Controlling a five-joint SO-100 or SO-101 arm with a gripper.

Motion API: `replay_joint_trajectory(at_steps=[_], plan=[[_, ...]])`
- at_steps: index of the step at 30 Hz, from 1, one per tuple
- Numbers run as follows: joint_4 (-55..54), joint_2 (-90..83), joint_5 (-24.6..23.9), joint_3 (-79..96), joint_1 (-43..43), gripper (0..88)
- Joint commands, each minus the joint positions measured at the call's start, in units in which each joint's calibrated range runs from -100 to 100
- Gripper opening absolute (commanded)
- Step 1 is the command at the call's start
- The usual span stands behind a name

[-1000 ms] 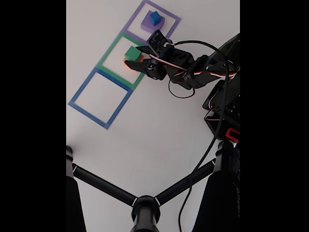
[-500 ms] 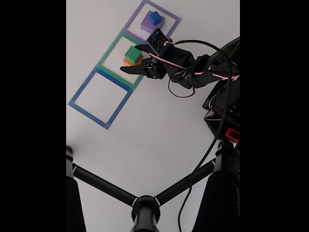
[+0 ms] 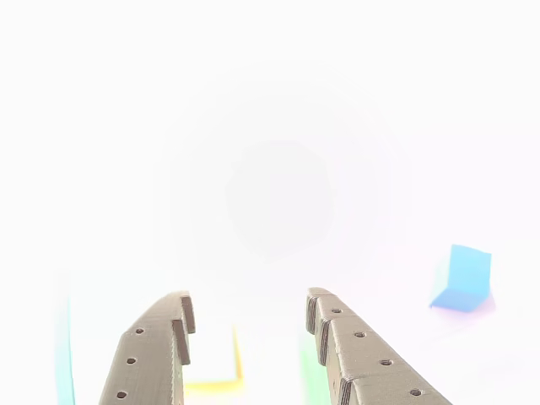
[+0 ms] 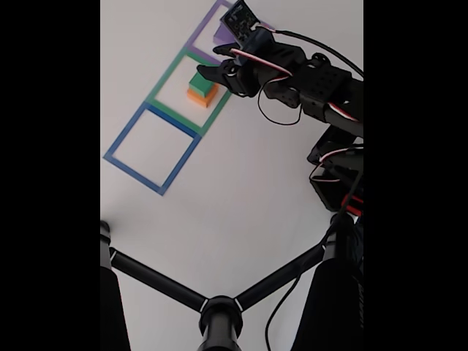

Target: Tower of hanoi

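In the fixed view a small green block (image 4: 201, 80) sits on a wider orange block (image 4: 202, 96) inside the green tape square (image 4: 167, 75). My gripper (image 4: 208, 60) hovers just above and beyond this stack, open and holding nothing. It covers most of the purple tape square (image 4: 202, 23). A corner of the purple block (image 4: 219, 33) shows beside it. In the washed-out other view my open gripper (image 3: 246, 304) rises from the bottom edge. A blue block (image 3: 462, 278) stands to its right on a faint purple patch.
The blue tape square (image 4: 124, 131) lies below the green one with nothing inside it. The arm's base and cables (image 4: 340, 175) fill the right side. Black tripod legs (image 4: 219, 314) cross the bottom of the fixed view.
My gripper had its fingers around the green block, then opened. It has since lifted and swung up over the purple square, leaving green on orange.
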Motion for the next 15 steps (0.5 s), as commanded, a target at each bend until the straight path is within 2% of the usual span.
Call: replay_joint_trajectory(at_steps=[1, 11, 15], plan=[[17.80, -6.03, 0.59, -11.71, 2.63, 7.8], [49.87, -6.92, 0.59, -38.71, 13.08, 5.6], [57.88, -6.19, 0.59, -46.62, 14.81, 5.5]])
